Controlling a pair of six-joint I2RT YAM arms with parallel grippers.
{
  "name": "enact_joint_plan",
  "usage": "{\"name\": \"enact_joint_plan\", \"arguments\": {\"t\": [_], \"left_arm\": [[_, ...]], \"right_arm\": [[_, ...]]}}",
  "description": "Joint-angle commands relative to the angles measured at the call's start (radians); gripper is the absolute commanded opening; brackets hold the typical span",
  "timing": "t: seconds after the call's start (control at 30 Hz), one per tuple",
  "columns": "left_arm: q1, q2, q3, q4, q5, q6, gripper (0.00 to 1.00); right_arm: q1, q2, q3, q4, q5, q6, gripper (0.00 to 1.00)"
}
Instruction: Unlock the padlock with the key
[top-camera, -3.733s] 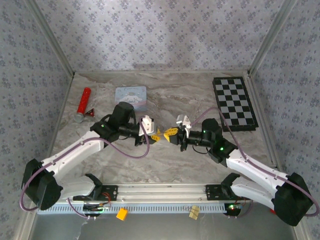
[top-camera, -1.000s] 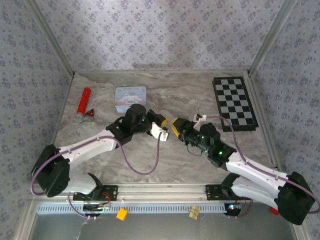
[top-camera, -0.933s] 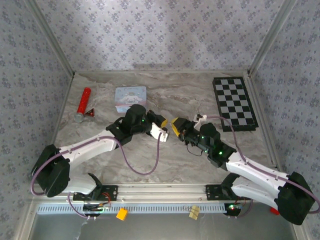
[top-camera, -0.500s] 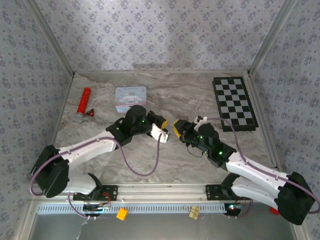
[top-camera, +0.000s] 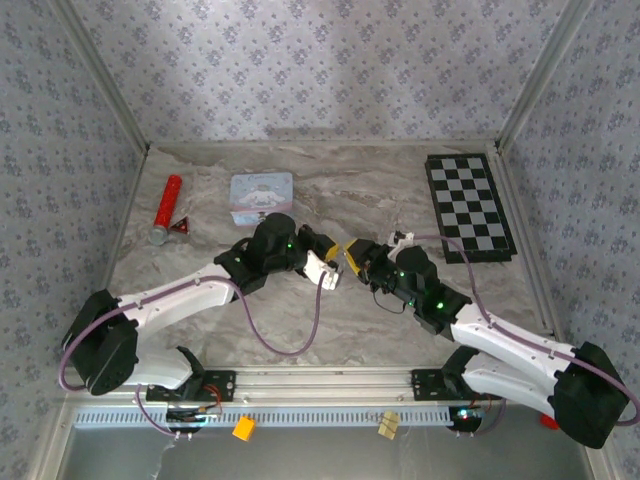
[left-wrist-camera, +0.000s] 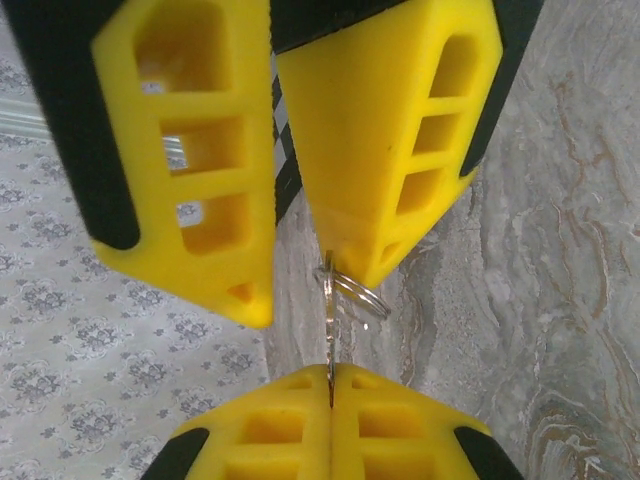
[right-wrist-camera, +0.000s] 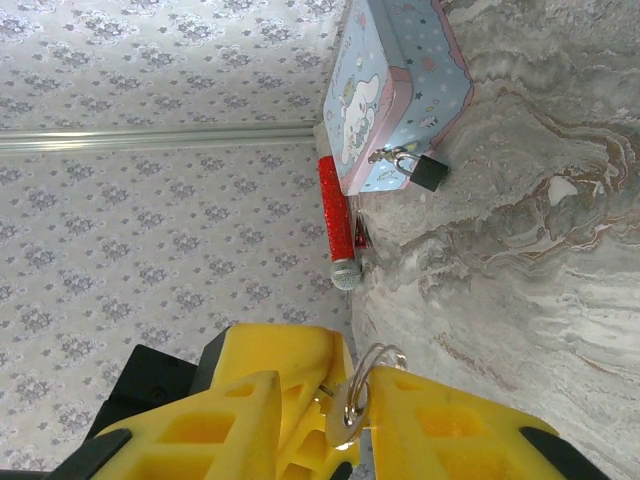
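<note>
The left gripper (left-wrist-camera: 330, 388) had clamped onto the key (left-wrist-camera: 329, 335); right gripper (right-wrist-camera: 330, 398) had narrowed around it, seemingly without gripping; padlock (right-wrist-camera: 428, 172) still locked

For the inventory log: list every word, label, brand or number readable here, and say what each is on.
No text can be read anywhere.
pale blue tin: cartoon picture only, no words legible.
padlock: any marking too small to read.
chessboard: plain squares, no labels.
</note>
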Motion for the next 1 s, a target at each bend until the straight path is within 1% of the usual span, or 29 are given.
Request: {"name": "enact_joint_plan", "arguments": {"t": [0.0, 0.3, 0.9, 0.97], "left_arm": [[-0.009, -0.022, -0.005, 0.008, 0.003, -0.006, 0.0], [-0.015, -0.024, -0.007, 0.012, -0.009, -0.003, 0.0], [-0.016, -0.018, -0.019, 0.039, -0.032, -0.004, 0.0], [-0.017, -0.02, -0.025, 0.049, -0.033, -0.011, 0.02]], "right_arm": [[-0.004, 0.001, -0.002, 0.025, 0.013, 0.019, 0.28], [-0.002, 0.013, 0.0, 0.026, 0.01, 0.021, 0.26], [-0.002, 0.001, -0.003, 0.007, 0.032, 0.008, 0.14], [-0.002, -0.005, 0.0, -0.003, 0.037, -0.001, 0.12]]}}
